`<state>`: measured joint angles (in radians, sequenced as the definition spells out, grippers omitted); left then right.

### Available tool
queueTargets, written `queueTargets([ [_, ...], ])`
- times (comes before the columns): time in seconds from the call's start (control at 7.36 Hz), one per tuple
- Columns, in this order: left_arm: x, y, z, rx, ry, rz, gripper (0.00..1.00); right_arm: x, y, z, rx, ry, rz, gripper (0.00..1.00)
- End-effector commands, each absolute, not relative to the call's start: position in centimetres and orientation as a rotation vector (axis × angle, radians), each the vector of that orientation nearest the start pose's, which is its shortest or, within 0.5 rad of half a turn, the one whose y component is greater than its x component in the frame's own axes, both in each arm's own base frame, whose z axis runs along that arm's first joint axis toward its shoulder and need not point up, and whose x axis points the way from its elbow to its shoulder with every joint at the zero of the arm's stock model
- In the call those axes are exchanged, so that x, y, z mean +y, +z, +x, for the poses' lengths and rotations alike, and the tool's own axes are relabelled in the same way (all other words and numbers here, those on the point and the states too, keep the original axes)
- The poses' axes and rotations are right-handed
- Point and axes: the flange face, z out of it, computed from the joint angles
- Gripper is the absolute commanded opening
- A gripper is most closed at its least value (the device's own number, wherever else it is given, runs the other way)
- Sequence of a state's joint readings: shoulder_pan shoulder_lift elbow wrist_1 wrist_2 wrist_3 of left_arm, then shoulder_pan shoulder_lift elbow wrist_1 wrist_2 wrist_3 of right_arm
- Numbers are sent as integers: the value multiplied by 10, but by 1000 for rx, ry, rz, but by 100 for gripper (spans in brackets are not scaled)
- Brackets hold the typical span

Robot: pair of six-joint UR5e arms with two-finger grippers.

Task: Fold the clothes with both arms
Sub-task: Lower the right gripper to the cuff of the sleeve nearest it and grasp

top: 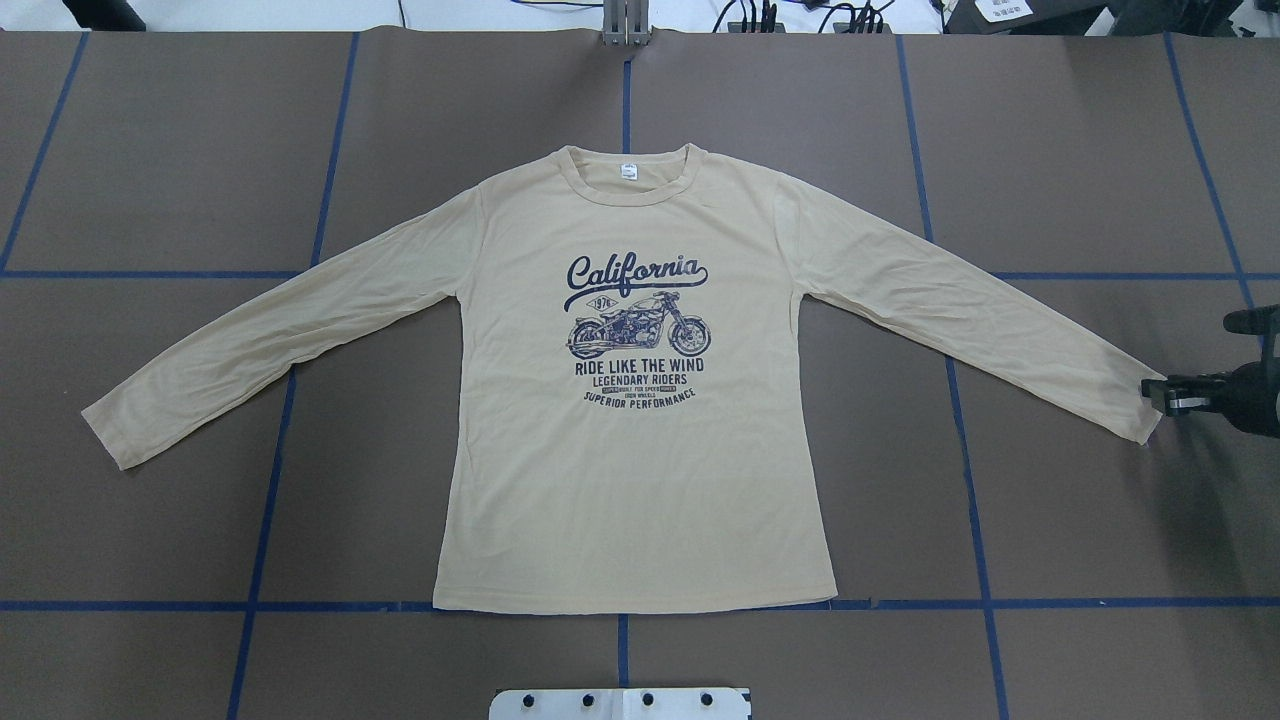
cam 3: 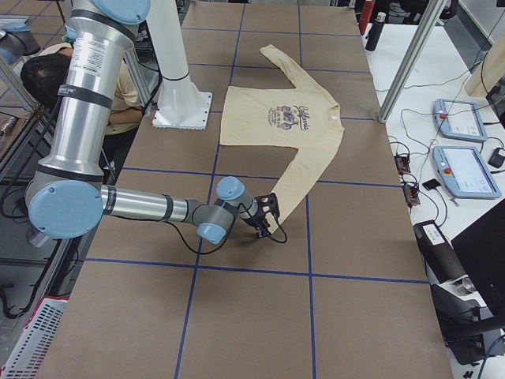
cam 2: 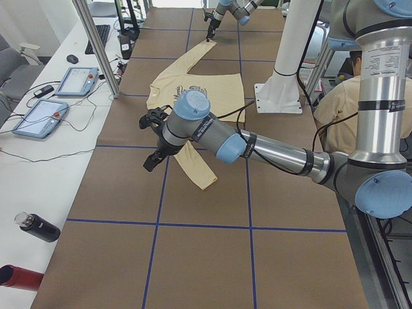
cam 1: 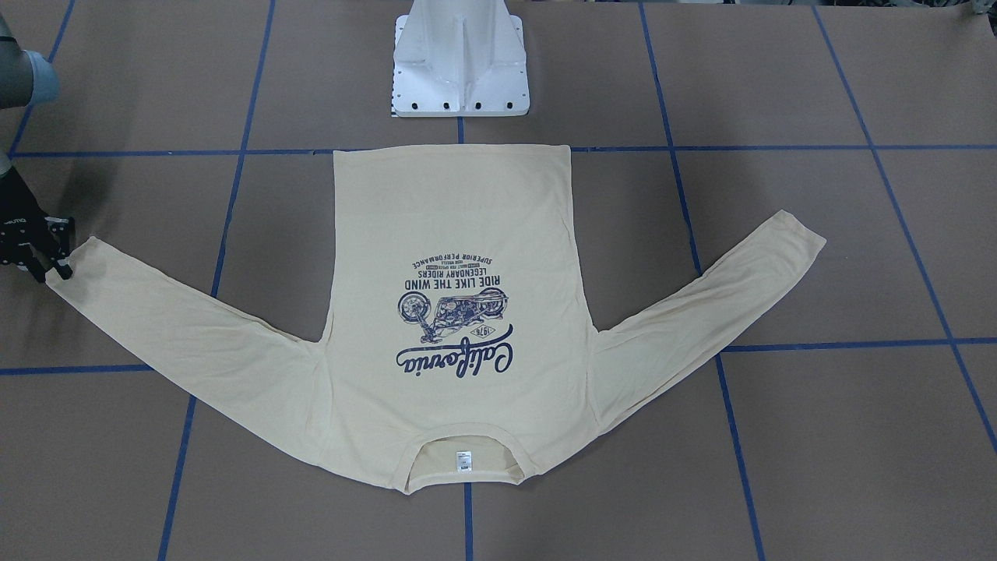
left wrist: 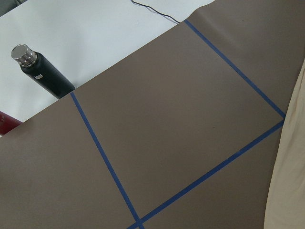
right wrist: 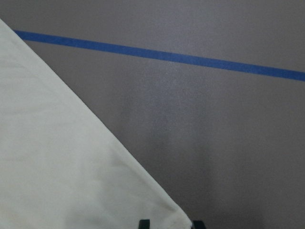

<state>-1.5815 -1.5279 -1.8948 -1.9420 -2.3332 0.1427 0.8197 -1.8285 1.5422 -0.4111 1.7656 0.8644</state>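
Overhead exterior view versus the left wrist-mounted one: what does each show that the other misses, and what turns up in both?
Only the overhead view shows the whole T-shirt lying flat, front up, with its California print, both sleeves spread, and the right claw at one cuff. Only the wrist view shows a black bottle on a white desk past the table's edge. Both show the brown table with blue tape lines and the shirt's cream cloth, just a strip in the wrist view.

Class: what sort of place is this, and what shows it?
Probably a robotics lab: a silver-grey tubular robot arm with light blue joint caps, a brown table gridded with blue tape, and touchscreen control pendants on a white bench.
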Motion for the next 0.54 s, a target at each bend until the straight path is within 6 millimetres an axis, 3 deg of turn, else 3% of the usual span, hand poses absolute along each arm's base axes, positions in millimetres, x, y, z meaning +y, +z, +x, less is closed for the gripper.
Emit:
queueTargets([
  [0.0,-481,475,-70,687,370,676,100,-376,666,-194,-760,17,478,0],
  [0.41,-480,476,-70,688,369,675,100,-378,642,-195,-797,7,505,0],
])
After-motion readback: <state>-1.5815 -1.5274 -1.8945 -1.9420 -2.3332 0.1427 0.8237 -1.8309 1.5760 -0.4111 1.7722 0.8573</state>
